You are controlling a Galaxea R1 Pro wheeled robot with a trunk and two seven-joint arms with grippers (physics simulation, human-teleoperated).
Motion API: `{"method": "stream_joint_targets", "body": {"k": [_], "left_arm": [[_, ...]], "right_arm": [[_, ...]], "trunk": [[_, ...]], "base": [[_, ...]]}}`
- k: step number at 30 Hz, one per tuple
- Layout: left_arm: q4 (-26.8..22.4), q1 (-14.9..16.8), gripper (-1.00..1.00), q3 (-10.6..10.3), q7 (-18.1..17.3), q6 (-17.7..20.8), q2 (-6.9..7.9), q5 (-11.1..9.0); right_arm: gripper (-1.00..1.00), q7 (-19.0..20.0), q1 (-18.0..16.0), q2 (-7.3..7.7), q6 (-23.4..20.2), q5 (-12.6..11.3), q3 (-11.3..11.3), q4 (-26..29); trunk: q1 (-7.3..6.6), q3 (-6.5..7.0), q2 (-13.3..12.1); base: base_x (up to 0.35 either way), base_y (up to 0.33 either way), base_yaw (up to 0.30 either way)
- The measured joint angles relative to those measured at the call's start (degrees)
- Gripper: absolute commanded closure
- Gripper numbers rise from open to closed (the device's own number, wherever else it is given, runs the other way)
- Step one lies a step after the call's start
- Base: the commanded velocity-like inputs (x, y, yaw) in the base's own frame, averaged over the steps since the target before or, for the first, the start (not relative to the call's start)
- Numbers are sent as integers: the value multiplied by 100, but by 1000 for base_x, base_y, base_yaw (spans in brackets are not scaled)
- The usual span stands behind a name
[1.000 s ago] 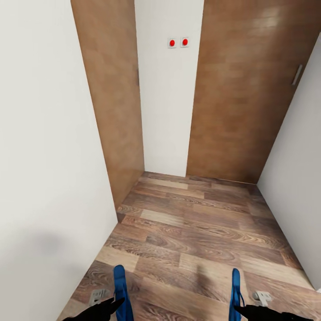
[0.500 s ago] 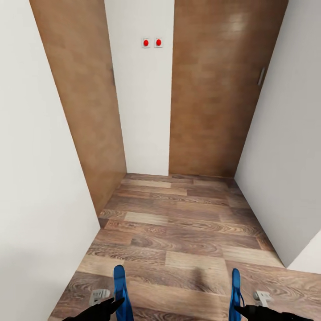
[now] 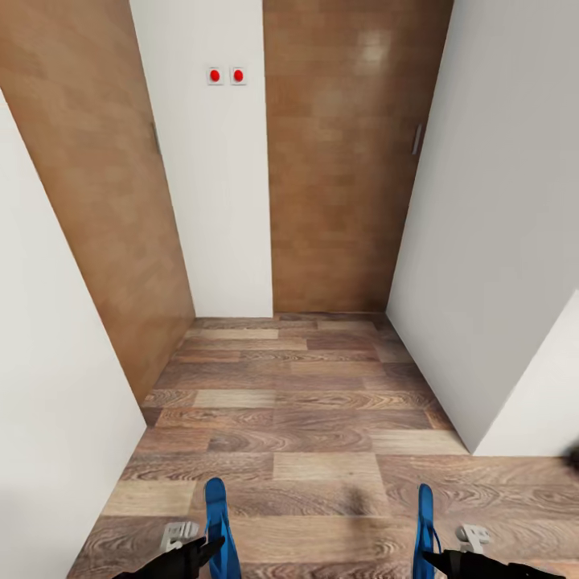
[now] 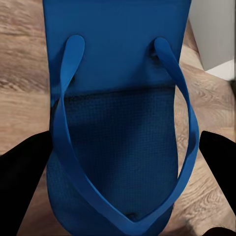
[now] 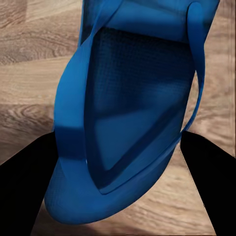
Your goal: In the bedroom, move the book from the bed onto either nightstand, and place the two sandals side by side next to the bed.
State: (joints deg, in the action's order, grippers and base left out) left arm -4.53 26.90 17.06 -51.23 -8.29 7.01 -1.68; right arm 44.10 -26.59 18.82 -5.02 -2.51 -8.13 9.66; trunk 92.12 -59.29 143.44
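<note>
At the bottom edge of the head view we see our left gripper (image 3: 211,548) and right gripper (image 3: 428,555), both matte black with tapered, pointed fingers, each beside a small pale grey bracket-like block, while the wrist views show plain black fingers (image 4: 22,172) at the sides.

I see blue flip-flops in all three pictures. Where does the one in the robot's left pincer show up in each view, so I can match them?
Head view: the left sandal stands at the bottom edge, left of centre, held by the left pincer.
Left wrist view: the same sandal, straps facing the camera, between the dark fingers.
Right wrist view: that is the other sandal.
Shared landmark: the wood-plank floor.
</note>
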Motion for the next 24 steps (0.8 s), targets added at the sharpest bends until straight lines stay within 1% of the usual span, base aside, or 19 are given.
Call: {"method": "stream_joint_targets", "body": {"k": [24], "left_arm": [[0, 1, 100, -1, -3, 0, 0, 8]], "right_arm": [[100, 0, 0, 0, 0, 0, 0, 0]], "trunk": [[0, 0, 0]], "base": [[0, 0, -285]]}}
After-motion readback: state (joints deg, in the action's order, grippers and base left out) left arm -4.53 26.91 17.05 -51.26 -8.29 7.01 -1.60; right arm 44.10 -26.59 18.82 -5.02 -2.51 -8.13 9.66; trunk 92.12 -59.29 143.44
